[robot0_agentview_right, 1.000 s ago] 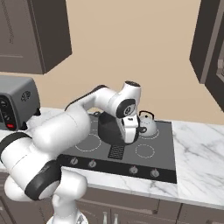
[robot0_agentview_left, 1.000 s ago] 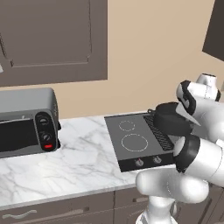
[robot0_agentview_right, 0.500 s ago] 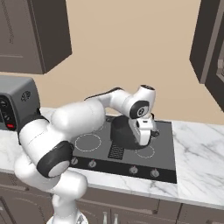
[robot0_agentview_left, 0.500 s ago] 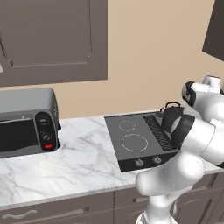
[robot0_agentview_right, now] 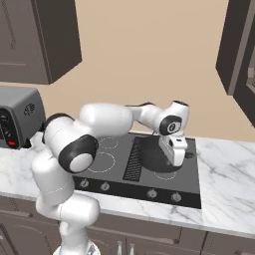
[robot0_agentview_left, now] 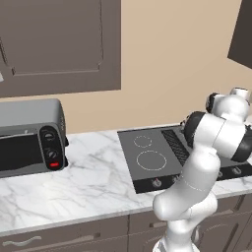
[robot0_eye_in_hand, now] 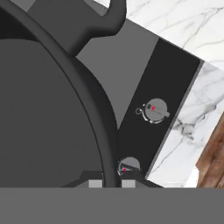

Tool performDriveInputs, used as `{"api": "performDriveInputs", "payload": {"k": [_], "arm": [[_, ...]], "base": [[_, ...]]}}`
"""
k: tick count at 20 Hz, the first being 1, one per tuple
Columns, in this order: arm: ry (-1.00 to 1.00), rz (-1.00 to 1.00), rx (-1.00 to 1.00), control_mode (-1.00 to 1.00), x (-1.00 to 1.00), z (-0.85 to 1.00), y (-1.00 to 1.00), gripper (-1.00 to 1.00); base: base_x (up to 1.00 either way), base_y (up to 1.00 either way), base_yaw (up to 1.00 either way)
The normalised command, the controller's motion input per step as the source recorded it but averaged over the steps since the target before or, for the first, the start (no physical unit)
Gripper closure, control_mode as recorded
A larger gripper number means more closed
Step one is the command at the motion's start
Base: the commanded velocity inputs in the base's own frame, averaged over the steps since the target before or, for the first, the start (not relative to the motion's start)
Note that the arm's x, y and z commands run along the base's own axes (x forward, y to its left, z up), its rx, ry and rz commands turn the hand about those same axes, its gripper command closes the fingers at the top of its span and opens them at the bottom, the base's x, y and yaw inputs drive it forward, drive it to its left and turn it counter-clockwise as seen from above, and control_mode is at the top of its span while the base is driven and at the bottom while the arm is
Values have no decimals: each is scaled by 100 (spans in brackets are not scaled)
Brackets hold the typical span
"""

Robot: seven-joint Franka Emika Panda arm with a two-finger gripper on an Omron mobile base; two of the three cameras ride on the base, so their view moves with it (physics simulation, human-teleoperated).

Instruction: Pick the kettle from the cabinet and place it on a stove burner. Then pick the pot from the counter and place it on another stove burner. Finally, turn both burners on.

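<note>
Over cooktop (robot0_eye_in_hand: pixel 131 83) — pot (robot0_eye_in_hand: pixel 43 109) upright, level

The white marble counter (robot0_agentview_left: pixel 93 179) carries a toaster oven (robot0_agentview_left: pixel 30 136) and cooktop (robot0_agentview_left: pixel 147 157).

One pot (robot0_eye_in_hand: pixel 48 109) is held above one cooktop (robot0_agentview_left: pixel 147 147), with two ring burners (robot0_agentview_left: pixel 150 160) showing at 9 o'clock of the arm. Two knobs (robot0_eye_in_hand: pixel 155 110) are showing in the hand view, four in the right base view. One toaster oven (robot0_agentview_left: pixel 29 135) is sitting on one counter (robot0_agentview_left: pixel 88 182).
</note>
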Motion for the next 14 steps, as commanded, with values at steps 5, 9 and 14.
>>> {"api": "performDriveInputs", "payload": {"k": [5, 9, 14], "arm": [[2, 1, 2, -100, 18, -23, -35, 100], [0, 0, 0, -100, 20, -18, -25, 100], [0, 0, 0, -100, 26, -19, -18, 100]], "base": [[0, 0, 0], [0, 0, 0], [0, 0, 0]]}}
